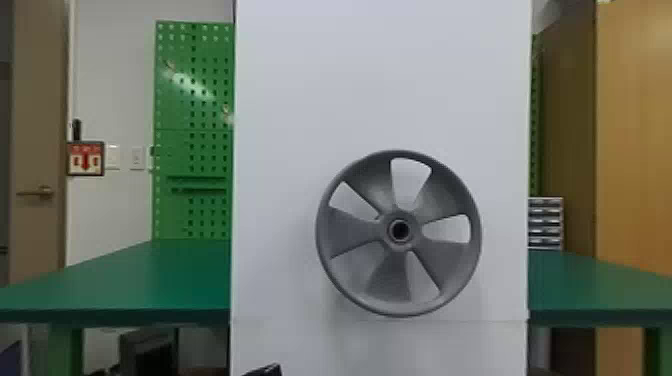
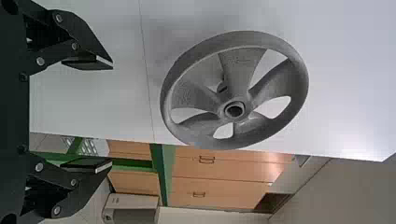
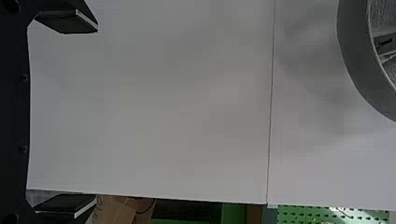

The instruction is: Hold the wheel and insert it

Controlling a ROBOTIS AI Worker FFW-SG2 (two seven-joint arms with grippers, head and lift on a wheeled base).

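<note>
Grey, round, five-spoked wheel [image 1: 400,242] upright before a tall white panel [image 1: 382,100], hub towards the robot.
It lies above and ahead of the left black two-fingered tool [image 2: 112,113], which is open and empty; the right black tool [image 3: 96,114] is also open and empty, the wheel well off its line. The left seems better aimed for a reach upward to the rim.

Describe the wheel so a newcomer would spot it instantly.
Find the white panel in front of the green table. In front of it is the grey wheel, round and five-spoked with a central hole, unlike the straight-edged panel and table.
</note>
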